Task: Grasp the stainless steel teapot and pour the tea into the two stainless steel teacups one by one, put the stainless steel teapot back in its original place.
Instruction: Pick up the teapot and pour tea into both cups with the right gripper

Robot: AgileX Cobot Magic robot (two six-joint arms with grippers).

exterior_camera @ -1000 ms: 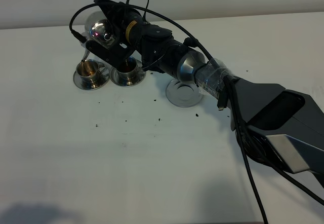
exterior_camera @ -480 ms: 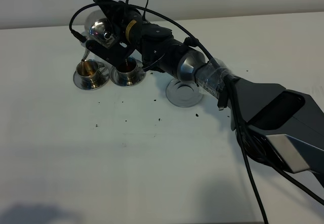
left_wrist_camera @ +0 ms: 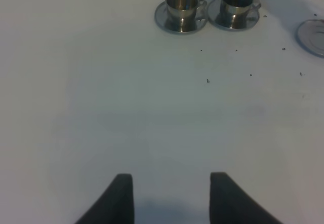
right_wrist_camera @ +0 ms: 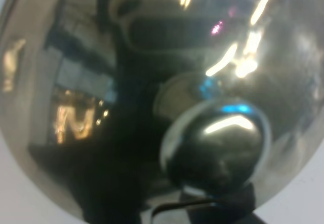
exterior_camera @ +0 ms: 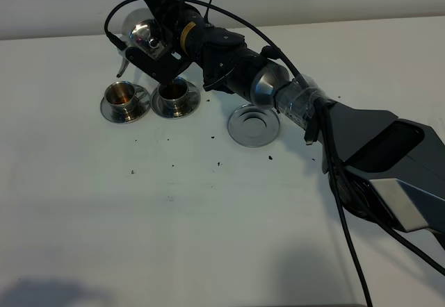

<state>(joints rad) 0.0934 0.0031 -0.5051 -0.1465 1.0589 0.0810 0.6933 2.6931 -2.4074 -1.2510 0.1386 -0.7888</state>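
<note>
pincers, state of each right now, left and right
Left pincer: open, empty.
Right pincer: shut on the stainless steel teapot, held aloft.

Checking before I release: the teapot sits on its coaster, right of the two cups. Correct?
No. The teapot hangs in the right gripper above the cups, off the coaster, which lies right of them, as the exterior high view shows.

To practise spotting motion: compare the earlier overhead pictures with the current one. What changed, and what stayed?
The right gripper, holding the teapot, drew back slightly to the right, moving the spout away from the left cup. That cup, the right cup and the coaster stayed put.
</note>
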